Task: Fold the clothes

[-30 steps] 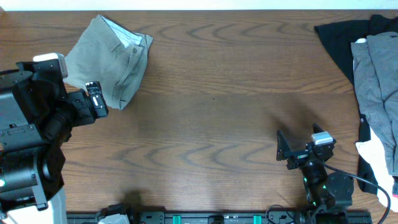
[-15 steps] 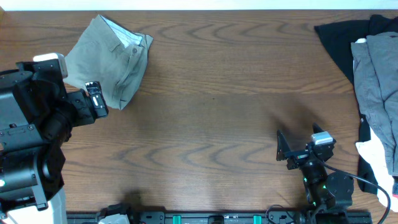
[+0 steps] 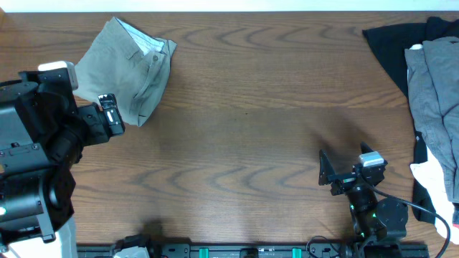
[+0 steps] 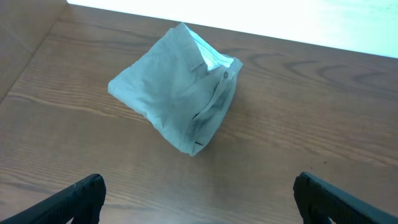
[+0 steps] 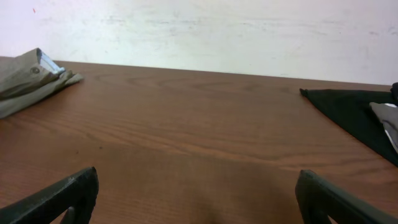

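The pale khaki-green shorts lie folded into a compact bundle at the table's far left, lighter lining showing at the top edge. They also show in the left wrist view and at the left edge of the right wrist view. My left gripper is open and empty, just near of the bundle; its fingertips frame bare wood. My right gripper is open and empty near the front right, far from the shorts, over bare wood.
A black garment and a darker grey garment are piled at the table's far right edge, with white cloth below them. The black garment shows in the right wrist view. Wood table.
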